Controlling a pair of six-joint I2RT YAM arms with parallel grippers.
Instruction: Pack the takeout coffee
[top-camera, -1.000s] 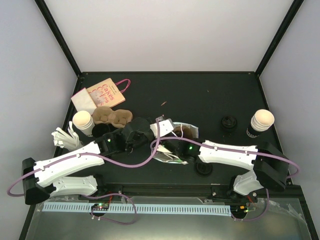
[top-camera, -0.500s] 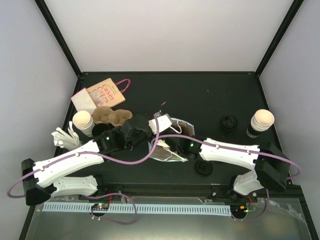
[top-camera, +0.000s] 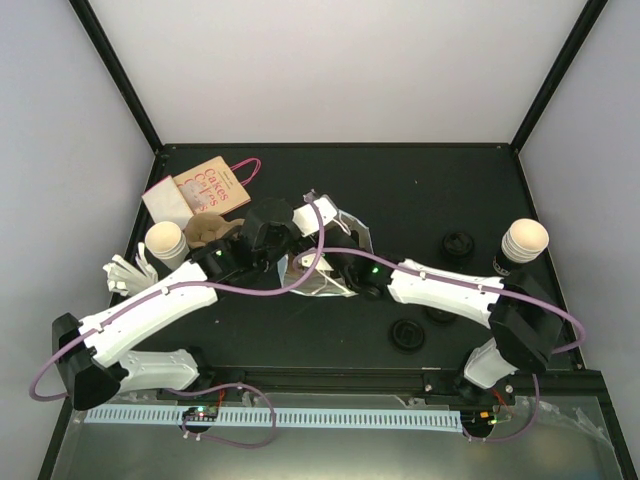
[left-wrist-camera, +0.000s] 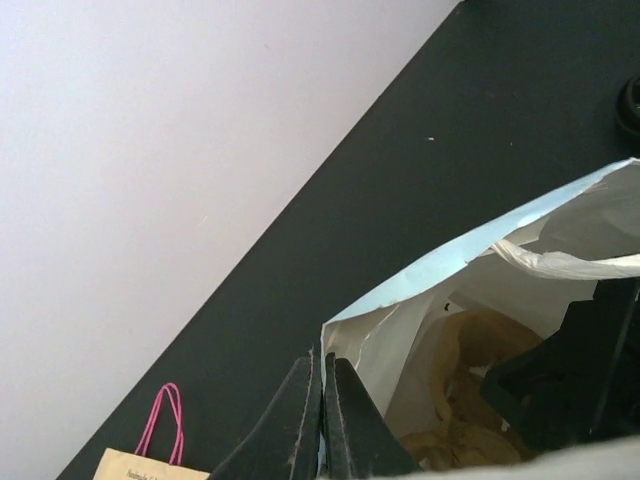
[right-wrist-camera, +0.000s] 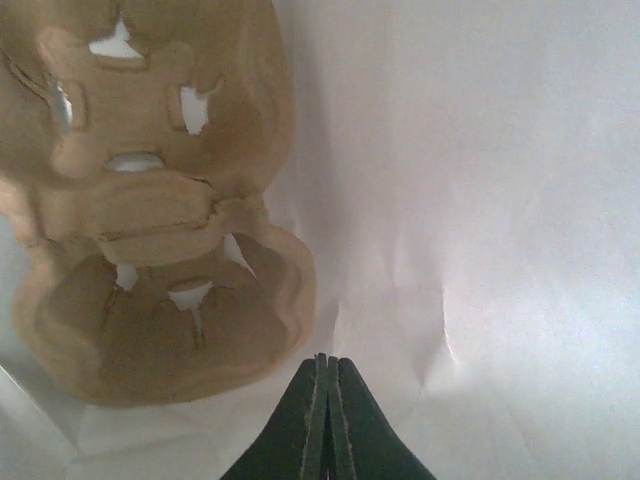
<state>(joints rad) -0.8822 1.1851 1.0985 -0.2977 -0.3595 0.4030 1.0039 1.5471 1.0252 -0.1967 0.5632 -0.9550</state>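
Bag (left-wrist-camera: 480, 260) shifted back; carrier (right-wrist-camera: 150, 200) just past right jaws

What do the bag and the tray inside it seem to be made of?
The bag looks like thin plastic film or coated paper, hard to say which: white inside, pale shiny outside, softly creased. The tray looks like moulded paper pulp: matte brown, thick rounded walls, ragged cut-out edges.

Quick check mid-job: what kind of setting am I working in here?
Likely a staged lab test cell, not a café: plain white walls, a black tabletop, and takeout props like a paper cup and pulp carrier.
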